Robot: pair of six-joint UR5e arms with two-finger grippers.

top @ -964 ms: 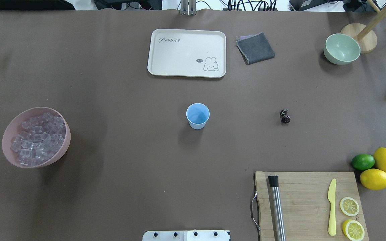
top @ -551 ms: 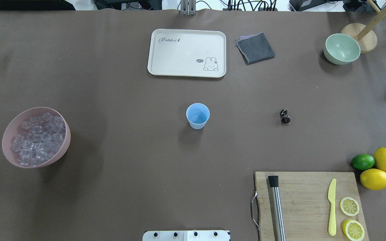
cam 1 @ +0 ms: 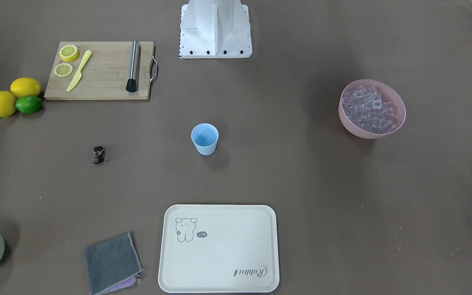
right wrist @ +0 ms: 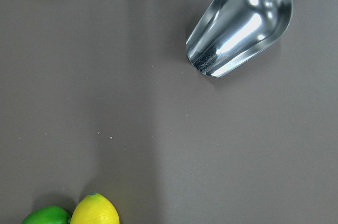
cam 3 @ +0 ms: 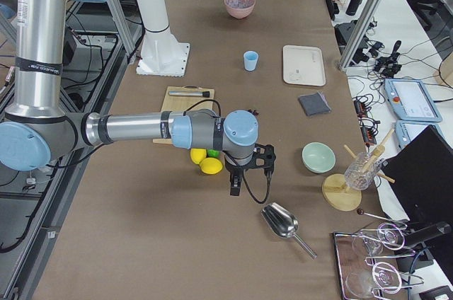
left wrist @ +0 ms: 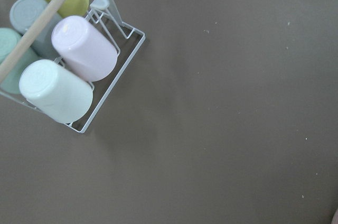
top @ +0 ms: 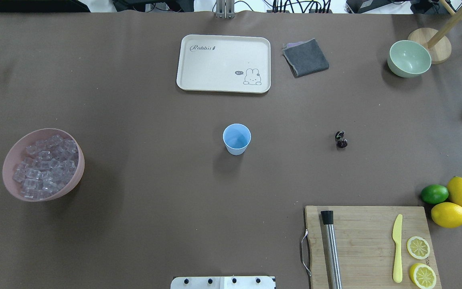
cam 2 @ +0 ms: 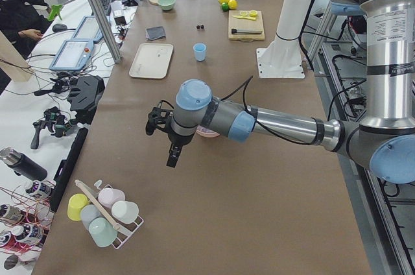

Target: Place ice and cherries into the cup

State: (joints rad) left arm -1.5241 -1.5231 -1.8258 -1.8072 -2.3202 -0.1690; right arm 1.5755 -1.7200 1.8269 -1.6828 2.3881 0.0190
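The light-blue cup stands upright at the table's middle, also in the front view. The dark cherries lie on the table to its right, apart from it. The ice fills a pink bowl at the left. My left gripper hangs over bare table beyond the pink bowl, near a cup rack. My right gripper hangs past the lemons, near a metal scoop. Both show only in side views, and they are open.
A cream tray, a grey cloth and a pale green bowl sit at the far side. A cutting board with muddler, knife and lemon slices is near right, beside two lemons and a lime.
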